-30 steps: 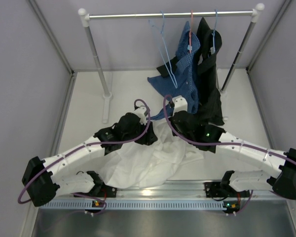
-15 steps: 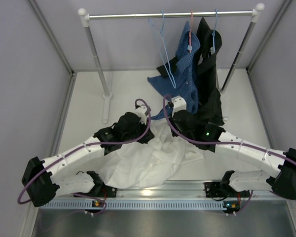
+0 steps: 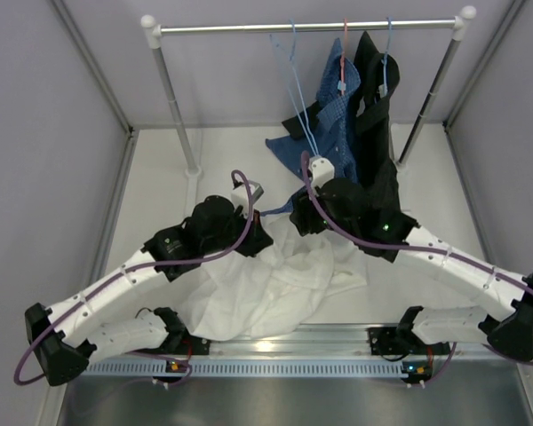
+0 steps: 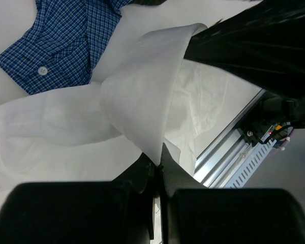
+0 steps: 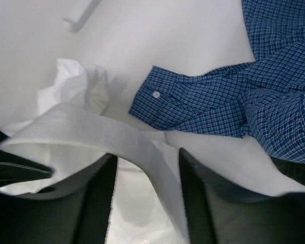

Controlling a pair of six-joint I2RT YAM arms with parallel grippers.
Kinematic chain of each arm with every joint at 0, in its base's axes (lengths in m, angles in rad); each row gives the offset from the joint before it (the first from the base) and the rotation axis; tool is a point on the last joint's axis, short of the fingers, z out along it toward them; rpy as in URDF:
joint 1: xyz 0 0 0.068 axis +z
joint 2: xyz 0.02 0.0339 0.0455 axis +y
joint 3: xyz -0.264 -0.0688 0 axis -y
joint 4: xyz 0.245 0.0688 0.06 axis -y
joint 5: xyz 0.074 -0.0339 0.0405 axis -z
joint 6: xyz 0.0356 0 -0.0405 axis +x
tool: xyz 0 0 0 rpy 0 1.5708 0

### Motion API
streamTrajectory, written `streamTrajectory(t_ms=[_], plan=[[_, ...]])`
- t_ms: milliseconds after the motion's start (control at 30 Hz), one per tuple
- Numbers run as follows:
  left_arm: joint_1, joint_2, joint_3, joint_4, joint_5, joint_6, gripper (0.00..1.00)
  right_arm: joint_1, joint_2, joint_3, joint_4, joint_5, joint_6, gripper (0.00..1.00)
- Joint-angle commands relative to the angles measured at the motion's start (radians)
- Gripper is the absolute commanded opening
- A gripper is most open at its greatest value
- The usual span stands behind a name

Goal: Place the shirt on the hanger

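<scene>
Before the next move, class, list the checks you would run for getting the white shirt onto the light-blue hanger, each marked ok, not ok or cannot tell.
1. Hold by the left claw on the white shirt: ok, shut on a fold of cloth.
2. Hold by the right claw: not ok, jaws apart, a band of cloth only runs between them.
3. The light-blue hanger is free: ok, it hangs bare from the rail.
4. Shirt is off the table: not ok, most of it lies crumpled there.
5. Shirt is clear of the blue checked shirt: cannot tell, its cuff lies right beside the white cloth.
</scene>
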Motion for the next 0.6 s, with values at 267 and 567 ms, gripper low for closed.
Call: streamTrajectory(t_ms=[267, 567], plan=[[0.001, 0.024, 0.084, -0.122, -0.151, 0.017, 0.00, -0.114, -0.095, 0.324, -0.182, -0.105, -0.088, 0.70], [0.001, 0.010, 0.044, -0.147, -0.199, 0.014, 0.00, -0.279, 0.209, 0.766, -0.300, -0.100, -0.198, 0.70]])
